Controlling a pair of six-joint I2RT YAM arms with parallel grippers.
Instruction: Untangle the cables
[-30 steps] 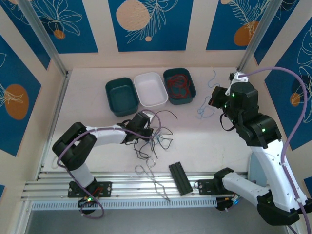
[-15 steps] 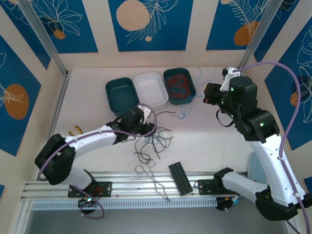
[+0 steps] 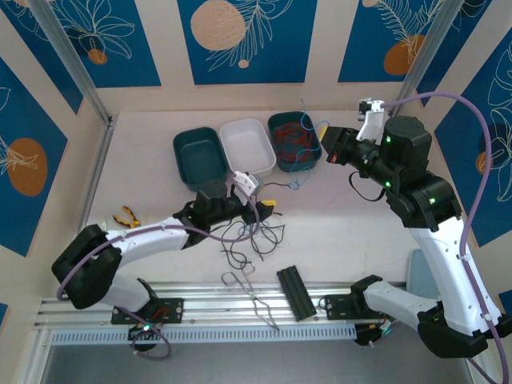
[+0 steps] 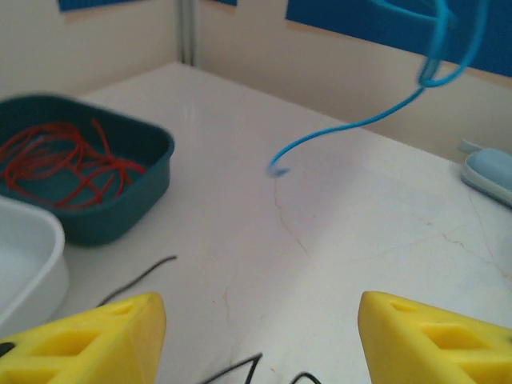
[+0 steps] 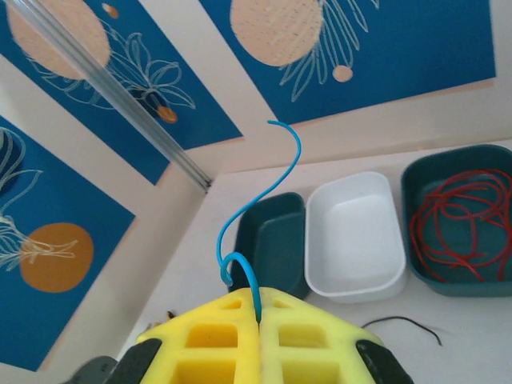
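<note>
Blue cable (image 4: 352, 126): nipped in the right gripper (image 5: 258, 308). The right wrist view shows it curling up from the jaws. The left wrist view shows its free tail hanging at upper right, over the desk (image 3: 360, 232).
Red cables (image 3: 292, 140): coiled inside the teal tray (image 4: 120, 220), the rightmost of three at upper centre of the top view.
Black cables (image 3: 252, 232): a loose tangle on the desk at centre of the top view, just below the left gripper (image 4: 260, 324).
Left gripper: jaws spread wide, holding nothing.
Right gripper: jaws pressed together on the blue cable.
Tongs (image 3: 252, 296): at lower centre of the top view.
</note>
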